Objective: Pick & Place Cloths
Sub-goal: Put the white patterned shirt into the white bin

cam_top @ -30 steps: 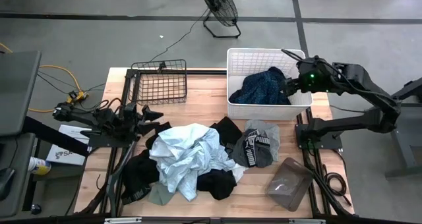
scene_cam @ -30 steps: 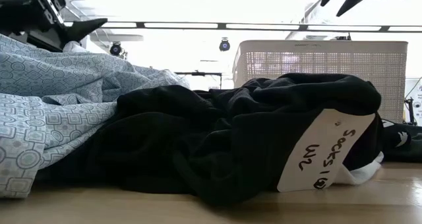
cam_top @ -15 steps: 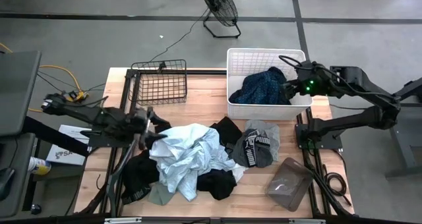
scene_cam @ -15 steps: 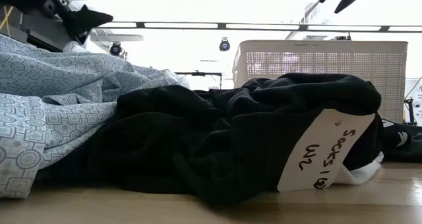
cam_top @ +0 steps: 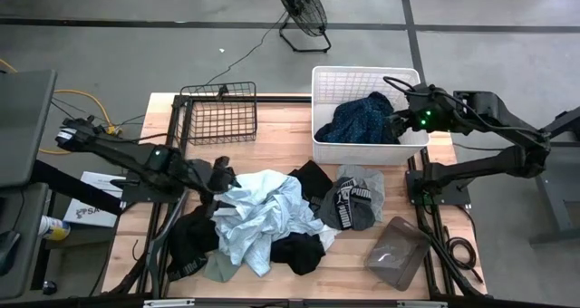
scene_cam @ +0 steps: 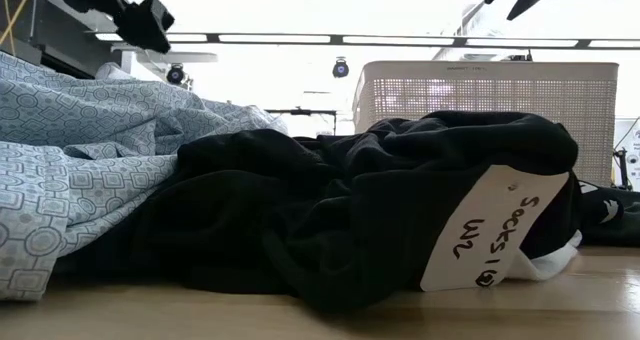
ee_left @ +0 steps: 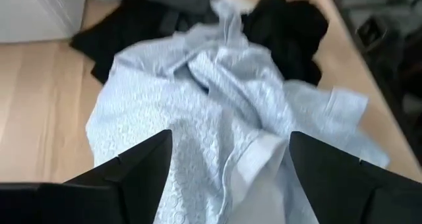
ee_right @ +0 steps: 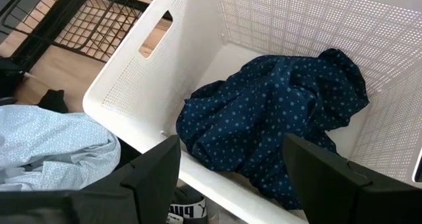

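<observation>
Overhead, the left gripper (cam_top: 220,174) hangs at the left edge of the cloth pile, jaws wide and empty over the pale blue shirt (cam_top: 256,210). Its wrist view alone shows the shirt's folds (ee_left: 217,112) between the fingers. The right gripper (cam_top: 396,120) hangs open over the white basket (cam_top: 362,74); its wrist view shows the navy dotted cloth (ee_right: 277,118) inside.

You're looking at a light wooden tabletop (cam_top: 281,149) on a black metal frame, set on a grey concrete floor (cam_top: 136,54) w/ dark seam lines. A black round floor fan (cam_top: 302,9) stands behind the table, its cable trailing across the floor. Yellow cables (cam_top: 80,100) lie at the left. Low view: long bright ceiling light strips (scene_cam: 400,39) overhead.
</observation>
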